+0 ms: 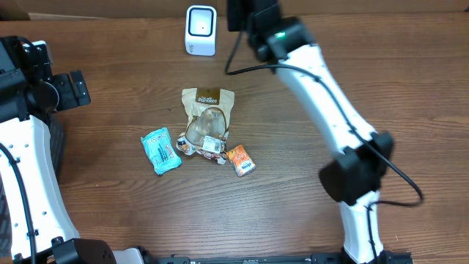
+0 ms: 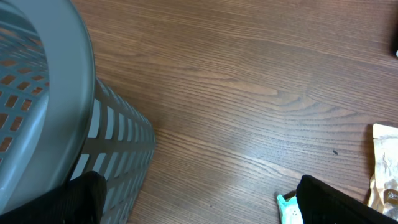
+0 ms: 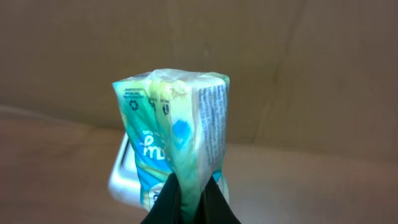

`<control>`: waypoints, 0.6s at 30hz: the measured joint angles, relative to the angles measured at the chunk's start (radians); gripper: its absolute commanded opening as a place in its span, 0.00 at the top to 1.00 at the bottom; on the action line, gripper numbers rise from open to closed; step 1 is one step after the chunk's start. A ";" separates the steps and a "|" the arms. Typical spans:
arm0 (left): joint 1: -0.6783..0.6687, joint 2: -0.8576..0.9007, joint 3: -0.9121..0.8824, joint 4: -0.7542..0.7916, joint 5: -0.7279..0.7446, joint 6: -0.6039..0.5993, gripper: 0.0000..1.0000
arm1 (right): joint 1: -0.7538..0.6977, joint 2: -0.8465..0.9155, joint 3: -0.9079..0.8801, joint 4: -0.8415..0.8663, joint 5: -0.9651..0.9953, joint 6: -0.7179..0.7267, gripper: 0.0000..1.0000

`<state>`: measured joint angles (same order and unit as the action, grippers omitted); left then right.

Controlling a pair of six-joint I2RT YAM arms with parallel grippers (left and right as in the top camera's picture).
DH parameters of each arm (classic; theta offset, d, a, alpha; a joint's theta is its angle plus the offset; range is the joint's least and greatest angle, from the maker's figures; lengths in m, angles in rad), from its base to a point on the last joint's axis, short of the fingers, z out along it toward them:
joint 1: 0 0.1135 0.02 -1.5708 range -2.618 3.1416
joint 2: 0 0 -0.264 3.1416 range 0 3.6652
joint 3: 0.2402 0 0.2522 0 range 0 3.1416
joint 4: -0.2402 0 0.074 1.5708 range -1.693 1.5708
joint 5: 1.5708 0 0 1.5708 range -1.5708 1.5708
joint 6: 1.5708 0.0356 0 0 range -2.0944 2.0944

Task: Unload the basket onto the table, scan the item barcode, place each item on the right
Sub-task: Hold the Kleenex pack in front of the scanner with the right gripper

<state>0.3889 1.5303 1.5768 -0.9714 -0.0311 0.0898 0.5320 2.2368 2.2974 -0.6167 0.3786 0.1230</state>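
Observation:
My right gripper (image 3: 189,190) is shut on the lower end of a green and blue snack packet (image 3: 171,124), which stands upright with its fine-print side panel facing the camera. Just behind the packet is the white barcode scanner (image 3: 120,179). From overhead the scanner (image 1: 201,30) stands at the table's far edge, and the right gripper (image 1: 245,16) hangs just right of it; the packet itself is hidden there. My left gripper (image 2: 208,208) stands open over bare wood at the far left, with nothing between its fingers.
Loose items lie mid-table: a brown pouch (image 1: 209,103), a teal packet (image 1: 161,149) and an orange packet (image 1: 240,160). A grey slatted basket (image 2: 37,93) stands right beside the left gripper.

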 measured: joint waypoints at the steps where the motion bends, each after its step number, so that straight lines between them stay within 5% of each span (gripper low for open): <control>1: 0.000 0.000 0.000 0.000 -0.001 0.000 0.00 | 0.009 0.022 0.000 0.036 0.029 -0.039 0.96; 10: 0.000 0.000 0.000 0.000 0.000 0.000 0.00 | 0.066 0.230 0.000 0.417 0.143 -0.608 0.96; 18: 0.000 0.000 0.000 0.000 0.000 0.000 0.01 | 0.065 0.327 0.000 0.466 0.133 -0.912 0.96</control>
<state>0.3889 1.5303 1.5768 -0.9714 -0.0315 0.0898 0.5972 2.5633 2.2971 -0.1509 0.5117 -0.7887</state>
